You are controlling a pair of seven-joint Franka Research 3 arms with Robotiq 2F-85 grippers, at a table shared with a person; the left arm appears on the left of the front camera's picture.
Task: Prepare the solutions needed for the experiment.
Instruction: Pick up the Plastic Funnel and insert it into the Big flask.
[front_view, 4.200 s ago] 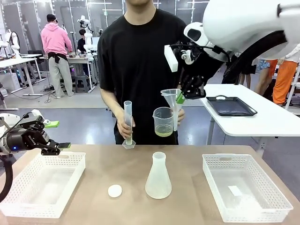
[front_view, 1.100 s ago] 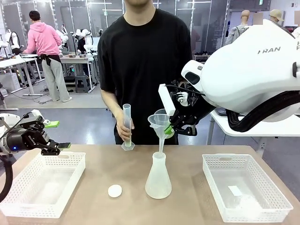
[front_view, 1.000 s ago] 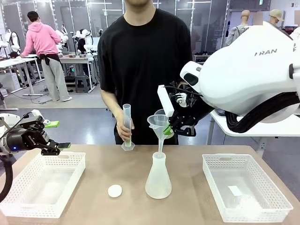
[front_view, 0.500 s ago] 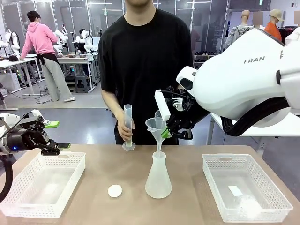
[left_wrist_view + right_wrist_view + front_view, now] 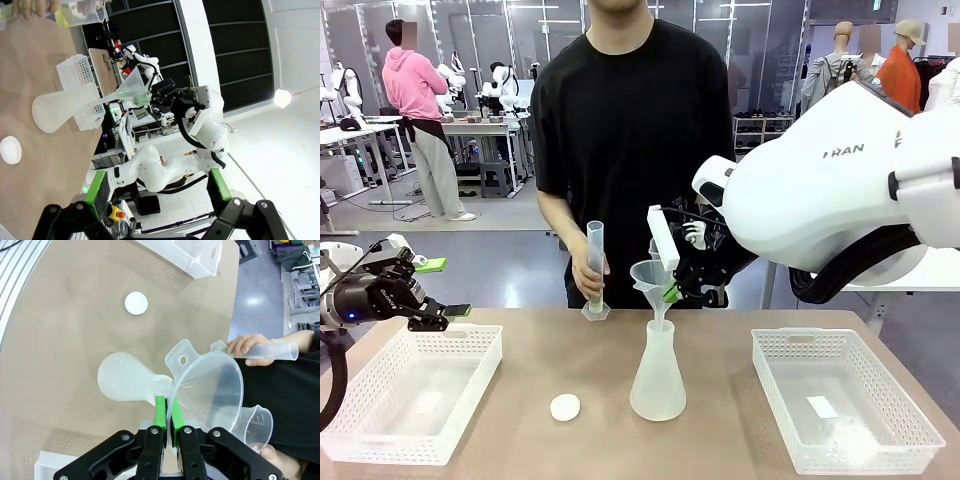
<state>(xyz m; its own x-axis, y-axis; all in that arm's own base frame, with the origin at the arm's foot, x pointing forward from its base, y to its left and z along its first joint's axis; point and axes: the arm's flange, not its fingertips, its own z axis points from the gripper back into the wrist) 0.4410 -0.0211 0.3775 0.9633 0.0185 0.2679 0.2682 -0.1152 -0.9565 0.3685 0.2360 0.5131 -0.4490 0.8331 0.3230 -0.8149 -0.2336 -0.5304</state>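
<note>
The solutions [image 5: 64, 17], a shallow yellow-green layer, lie in a clear beaker [image 5: 255, 427] that a person's hand [image 5: 266, 452] holds just beyond the right claw [image 5: 167, 412], behind the clear funnel [image 5: 210, 385]. That claw is pinched tight on the funnel's rim, and the stem tip meets the mouth of the frosted conical flask [image 5: 657, 385] below it. The left claw [image 5: 440, 288] gapes wide, holding nothing, above a white basket [image 5: 470, 340]. The right arm's shell [image 5: 820, 190] reads "RAN"; the funnel tab's embossed print is unreadable.

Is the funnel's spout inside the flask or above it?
Inside: the funnel has its stem tip in the flask mouth; the right gripper holds it.
</note>
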